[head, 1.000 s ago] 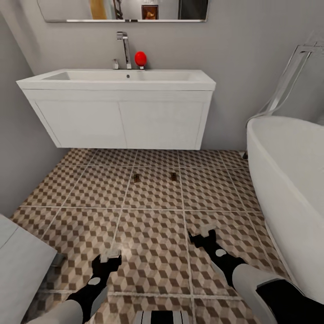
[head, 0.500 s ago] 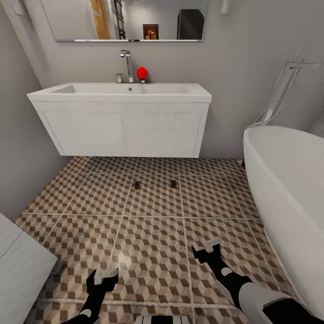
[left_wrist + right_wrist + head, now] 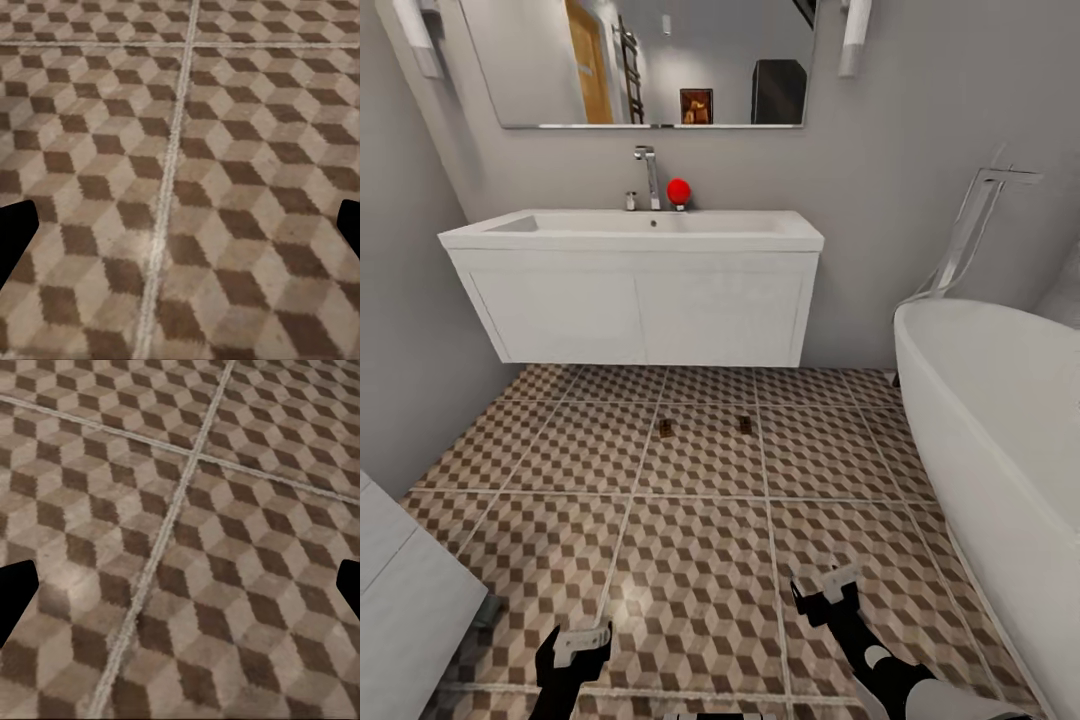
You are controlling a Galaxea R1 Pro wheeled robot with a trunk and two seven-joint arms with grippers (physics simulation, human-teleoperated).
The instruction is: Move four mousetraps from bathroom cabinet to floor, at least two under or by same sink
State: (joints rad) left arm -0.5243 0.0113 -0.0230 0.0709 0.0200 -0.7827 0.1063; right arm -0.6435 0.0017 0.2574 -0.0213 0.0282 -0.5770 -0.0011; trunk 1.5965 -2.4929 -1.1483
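Two small brown mousetraps lie on the cube-patterned bathroom floor (image 3: 700, 560) just in front of the sink (image 3: 630, 232): one (image 3: 665, 429) on the left, another (image 3: 745, 425) on the right. The white basin hangs on the wall with a chrome faucet (image 3: 648, 175). Low in the head view my left gripper (image 3: 582, 640) and right gripper (image 3: 828, 588) hover over bare tiles, well short of the traps. Both are open and empty; in the left wrist view one dark fingertip (image 3: 15, 236) sits at each side, and the right wrist view has its own dark fingertip (image 3: 15, 589) at each side. The cabinet is in view.
A white oval bathtub (image 3: 1000, 440) fills the right side, with a chrome floor faucet (image 3: 970, 230) behind it. A red round object (image 3: 678, 191) sits on the sink ledge under a mirror (image 3: 650, 60). A white unit (image 3: 400, 600) stands at the lower left.
The head view has tilted up and drawn back, so sink, traps and tub sit lower in the picture and more mirror shows. Both grippers sit lower in the frame.
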